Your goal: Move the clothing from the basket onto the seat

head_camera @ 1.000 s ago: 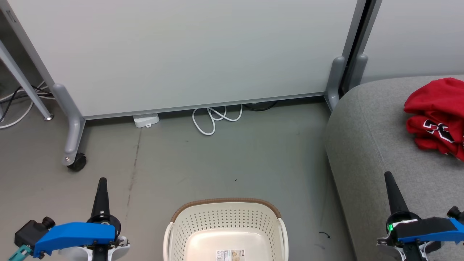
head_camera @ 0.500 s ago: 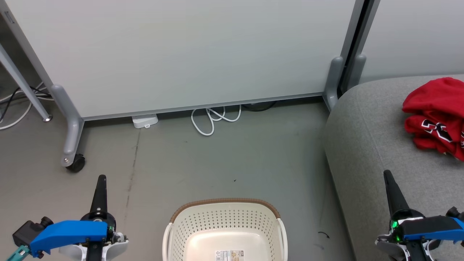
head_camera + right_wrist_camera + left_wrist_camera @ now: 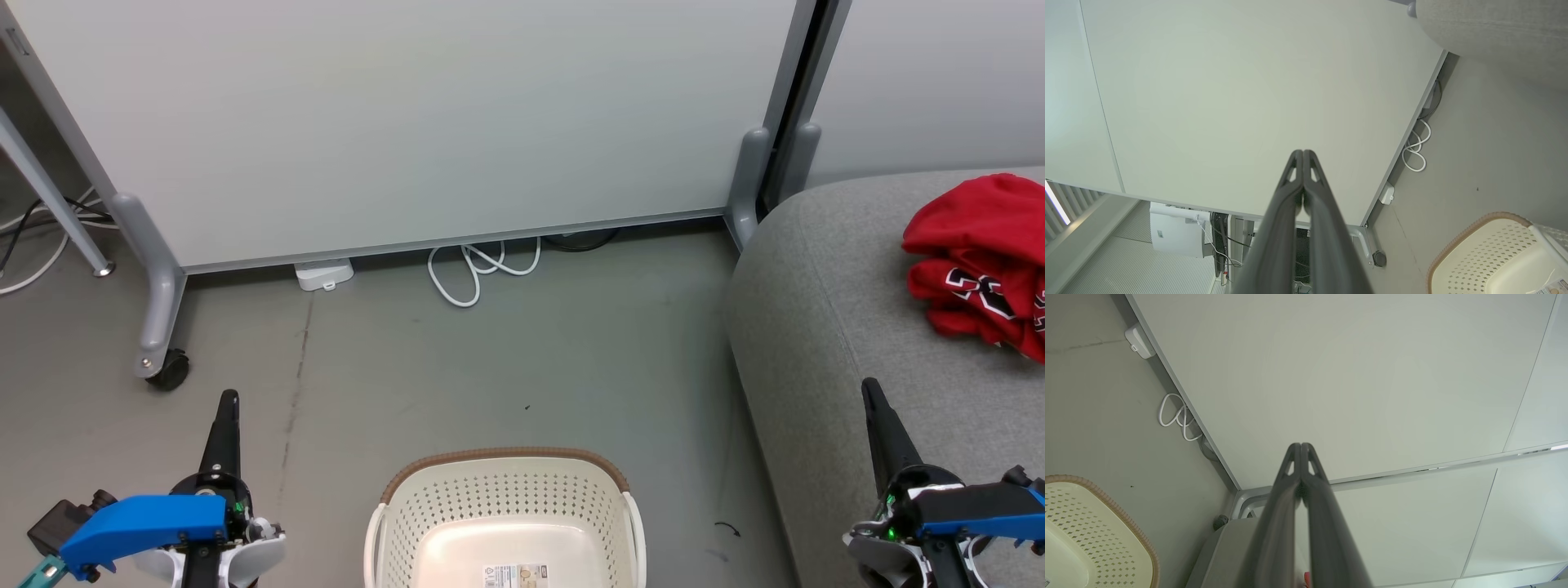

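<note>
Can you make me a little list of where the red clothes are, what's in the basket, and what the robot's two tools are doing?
clothing: red bundle lying on the seat
basket: on the floor, no clothes in the part that shows, just a label on its bottom
left tool: shut, holding nothing
right tool: shut, holding nothing

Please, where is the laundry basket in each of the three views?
Head view: basket at bottom centre, cut by the edge.
Left wrist view: basket in the lower left corner.
Right wrist view: basket in the lower right corner.
Shared landmark: looped white cable on the floor.
</note>
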Available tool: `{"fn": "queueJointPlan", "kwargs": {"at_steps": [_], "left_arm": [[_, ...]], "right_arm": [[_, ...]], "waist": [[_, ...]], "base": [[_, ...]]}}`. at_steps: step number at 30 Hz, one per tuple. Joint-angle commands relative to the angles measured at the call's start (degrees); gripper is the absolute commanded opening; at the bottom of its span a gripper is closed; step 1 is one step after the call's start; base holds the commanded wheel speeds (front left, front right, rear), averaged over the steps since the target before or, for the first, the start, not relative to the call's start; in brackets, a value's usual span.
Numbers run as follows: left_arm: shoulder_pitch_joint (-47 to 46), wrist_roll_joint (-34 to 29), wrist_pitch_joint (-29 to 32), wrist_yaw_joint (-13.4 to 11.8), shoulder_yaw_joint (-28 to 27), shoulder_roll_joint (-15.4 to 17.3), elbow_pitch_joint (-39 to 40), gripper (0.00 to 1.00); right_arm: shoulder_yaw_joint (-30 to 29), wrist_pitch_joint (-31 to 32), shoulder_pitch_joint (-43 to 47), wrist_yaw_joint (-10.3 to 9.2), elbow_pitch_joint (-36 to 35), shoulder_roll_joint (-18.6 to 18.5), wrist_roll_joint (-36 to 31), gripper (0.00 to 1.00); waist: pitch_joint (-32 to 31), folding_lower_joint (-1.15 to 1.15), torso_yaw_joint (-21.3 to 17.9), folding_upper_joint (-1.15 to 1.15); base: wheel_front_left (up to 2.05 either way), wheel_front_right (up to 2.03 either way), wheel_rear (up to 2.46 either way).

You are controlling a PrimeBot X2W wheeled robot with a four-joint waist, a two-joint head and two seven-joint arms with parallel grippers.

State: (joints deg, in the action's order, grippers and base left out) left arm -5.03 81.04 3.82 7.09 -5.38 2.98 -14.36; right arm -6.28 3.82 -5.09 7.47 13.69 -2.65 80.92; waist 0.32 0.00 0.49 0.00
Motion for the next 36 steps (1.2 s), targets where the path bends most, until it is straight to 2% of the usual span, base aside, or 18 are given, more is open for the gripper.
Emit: {"fn": "queueJointPlan", "kwargs": {"at_steps": [1,25,36], "left_arm": [[-1.1,1.2,0.3,0.3,-0.4,0.0,0.4,0.0],[-1.6,11.6,3.0,0.6,-1.3,-0.1,0.4,0.0],[-1.5,11.4,3.0,0.7,-1.3,-0.1,0.4,0.0]], "right_arm": [[-0.2,0.3,-0.9,0.04,-0.1,-0.3,1.2,0.0],[-0.3,2.9,-1.5,0.04,0.4,-0.4,11.8,0.0],[-0.3,2.9,-1.4,0.04,0.4,-0.4,11.6,0.0]], "waist": [[0.0,0.0,0.0,0.0],[-0.1,0.0,-0.5,0.0],[-0.1,0.0,-0.5,0.0]], "base": [[0.0,0.0,0.0],[0.0,0.0,0.0],[0.0,0.0,0.0]]}}
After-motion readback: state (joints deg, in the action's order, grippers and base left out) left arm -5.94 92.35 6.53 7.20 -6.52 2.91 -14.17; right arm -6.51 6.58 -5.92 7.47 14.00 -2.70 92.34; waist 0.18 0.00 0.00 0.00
